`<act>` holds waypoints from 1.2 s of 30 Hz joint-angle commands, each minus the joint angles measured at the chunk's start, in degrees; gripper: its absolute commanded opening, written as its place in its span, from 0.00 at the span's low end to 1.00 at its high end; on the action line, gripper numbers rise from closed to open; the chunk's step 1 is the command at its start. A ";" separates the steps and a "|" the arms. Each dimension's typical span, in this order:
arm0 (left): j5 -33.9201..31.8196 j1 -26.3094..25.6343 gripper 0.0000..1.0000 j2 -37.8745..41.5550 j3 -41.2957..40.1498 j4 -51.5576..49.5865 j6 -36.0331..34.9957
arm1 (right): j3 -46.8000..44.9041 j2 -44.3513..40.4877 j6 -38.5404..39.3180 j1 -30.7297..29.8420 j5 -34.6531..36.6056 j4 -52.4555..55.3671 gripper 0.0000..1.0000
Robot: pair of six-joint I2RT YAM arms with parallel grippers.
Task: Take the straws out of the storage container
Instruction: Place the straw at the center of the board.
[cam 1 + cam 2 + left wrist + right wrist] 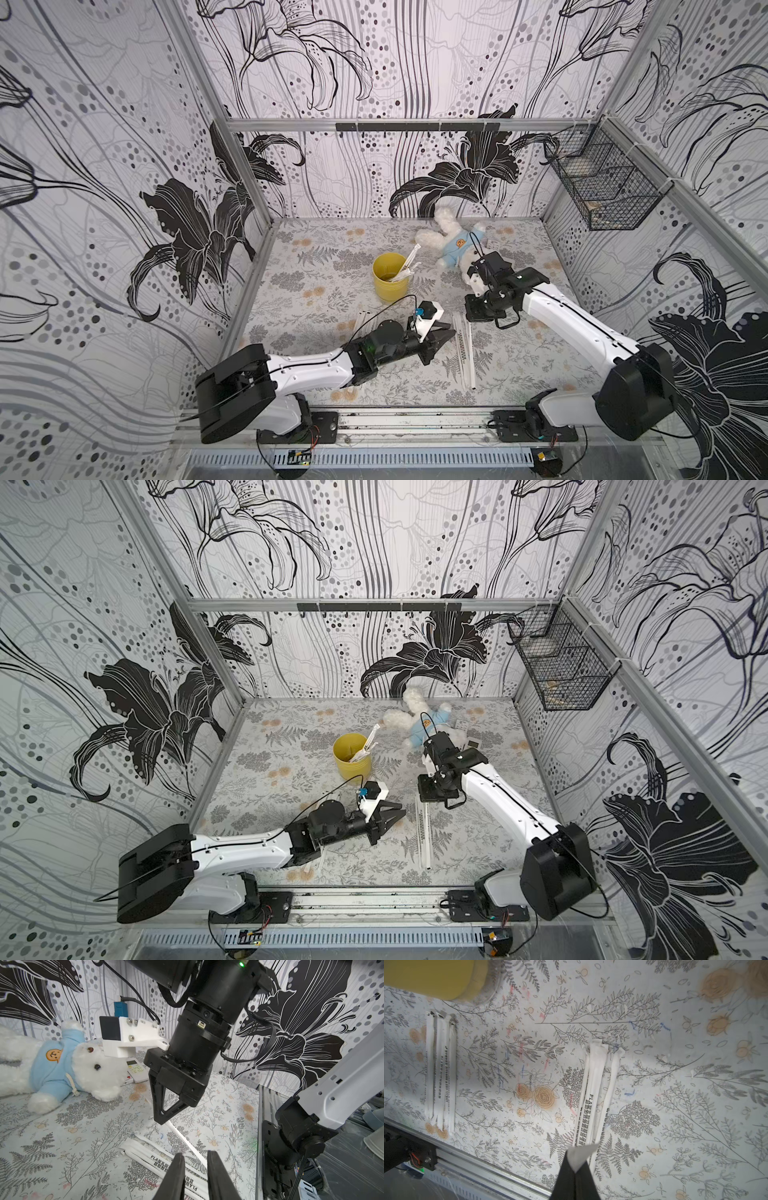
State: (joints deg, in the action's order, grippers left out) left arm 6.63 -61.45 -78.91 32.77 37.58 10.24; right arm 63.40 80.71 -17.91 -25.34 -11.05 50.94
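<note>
Judging the job partly done: seeing two bunches of straws [464, 349] lying flat toward the front edge of the table [291, 291], a few more leaning in the storage container [390, 277] mid-table. Pinching one straw's end with the right gripper [576, 1167], pressed together. Holding the left gripper [194, 1156] part spread, empty, at the front bunch. Finding open room along the left edge; steering clear of the teddy [455, 245] near the far edge.

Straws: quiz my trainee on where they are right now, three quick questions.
1. True or false: the storage container holds no straws.
2. The right end effector is: A open; B shut on a straw; C shut on nothing.
3. In the right wrist view, how many separate bundles of straws lie on the table?
Key: 1 false; 2 B; 3 two.
</note>
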 commanded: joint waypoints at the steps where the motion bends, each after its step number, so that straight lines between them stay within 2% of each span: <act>1: 0.84 -0.08 0.25 -0.28 2.09 0.38 -2.04 | 2.13 3.14 3.44 1.14 -3.28 0.73 0.02; 11: -5.19 0.76 0.26 3.65 -1.16 0.78 -3.89 | 3.66 8.12 6.54 4.32 -4.22 0.44 0.08; 14: -7.64 1.15 0.26 4.44 -0.74 -1.57 -4.52 | 3.42 8.75 6.84 4.60 -3.82 0.08 0.18; 17: -8.52 1.51 0.26 5.37 -0.60 -3.47 -5.05 | 2.54 8.76 6.76 4.86 -4.57 -0.96 0.24; 24: -9.34 1.94 0.26 6.57 -0.98 -3.37 -5.09 | 2.41 7.82 6.53 4.94 -5.56 -1.79 0.24; 28: -11.91 2.87 0.26 8.13 -0.96 -3.90 -4.92 | 3.35 4.24 4.61 4.79 -5.15 -4.70 0.24; 36: -15.42 7.58 0.27 12.10 3.99 -10.03 -6.13 | 1.62 -8.28 3.41 2.18 -3.90 -23.75 0.34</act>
State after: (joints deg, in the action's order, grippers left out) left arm -6.31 -55.02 -68.20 33.76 28.86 5.72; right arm 65.87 75.88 -14.41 -21.93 -15.42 36.77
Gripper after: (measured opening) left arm 0.264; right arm 0.326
